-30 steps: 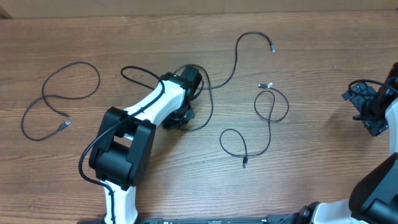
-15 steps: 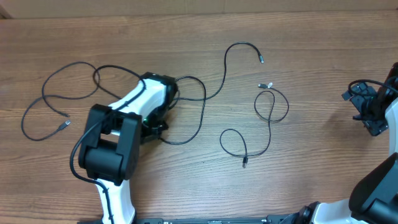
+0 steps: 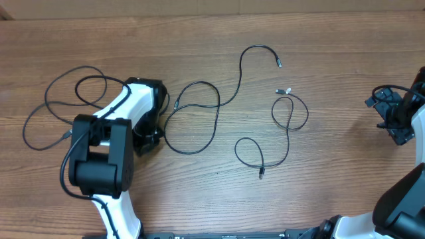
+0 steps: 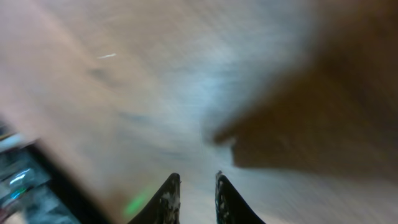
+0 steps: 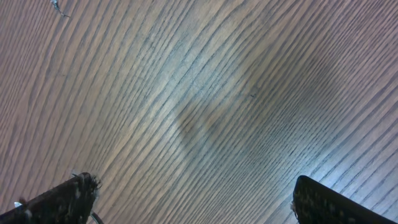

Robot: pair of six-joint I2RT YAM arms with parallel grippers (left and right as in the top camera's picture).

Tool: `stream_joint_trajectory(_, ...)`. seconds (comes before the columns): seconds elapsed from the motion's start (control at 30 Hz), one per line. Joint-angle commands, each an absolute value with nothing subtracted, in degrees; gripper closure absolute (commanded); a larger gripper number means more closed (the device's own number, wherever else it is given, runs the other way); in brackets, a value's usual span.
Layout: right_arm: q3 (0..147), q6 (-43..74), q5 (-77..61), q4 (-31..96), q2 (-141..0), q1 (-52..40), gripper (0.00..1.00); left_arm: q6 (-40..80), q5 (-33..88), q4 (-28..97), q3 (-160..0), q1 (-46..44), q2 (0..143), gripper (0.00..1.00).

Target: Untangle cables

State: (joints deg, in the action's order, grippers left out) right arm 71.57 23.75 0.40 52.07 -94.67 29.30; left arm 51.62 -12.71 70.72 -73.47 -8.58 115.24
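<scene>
Three thin black cables lie on the wooden table. The left cable (image 3: 50,99) curls beside my left arm, with a small loop (image 3: 89,89) crossing it. The middle cable (image 3: 216,113) forms a wide loop and runs up to a plug (image 3: 279,64). The right cable (image 3: 290,114) lies in a figure-eight ending at a plug (image 3: 261,174). My left gripper (image 3: 147,135) hangs low between the left and middle cables. In the blurred left wrist view its fingertips (image 4: 198,178) stand slightly apart with only table between them. My right gripper (image 5: 193,182) is open wide over bare wood.
My right arm (image 3: 398,119) rests at the table's right edge, far from the cables. The left arm's body (image 3: 99,153) covers the table's lower left. A thick black arm cable (image 3: 86,146) loops beside it.
My left arm has swung left across the table, pulling the middle cable's loop leftward and wider. Its jaws have parted a little. The right arm has stayed still.
</scene>
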Motion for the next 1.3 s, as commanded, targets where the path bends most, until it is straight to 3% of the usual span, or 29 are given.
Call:
stream_joint_trajectory(0.0, 71.5, 23.7, 0.8, 51.9, -94.4, 29.4, 0.0, 39.6, 0.3, 66.7, -73.5, -8.9, 111.9, 0.79)
stream_joint_trajectory(0.1, 71.5, 23.7, 0.8, 51.8, -94.4, 29.4, 0.0, 35.8, 8.5, 63.9, -73.5, -9.0, 111.9, 0.75)
stream_joint_trajectory(0.33, 71.5, 23.7, 0.8, 51.8, -94.4, 29.4, 0.0, 36.0, 8.6, 63.7, -73.4, -9.0, 111.9, 0.69)
stream_joint_trajectory(0.67, 71.5, 23.7, 0.8, 51.8, -94.4, 29.4, 0.0, 36.4, 8.3, 60.3, -73.2, -9.0, 112.0, 0.68)
stream_joint_trajectory(1.0, 71.5, 23.7, 0.8, 51.8, -94.4, 29.4, 0.0, 41.6, 1.0, 56.5, -66.4, -9.0, 112.2, 0.7)
stream_joint_trajectory(1.27, 71.5, 23.7, 0.8, 51.8, -94.4, 29.4, 0.0, 50.7, -8.6, 60.2, -60.8, -6.5, 112.2, 0.7)
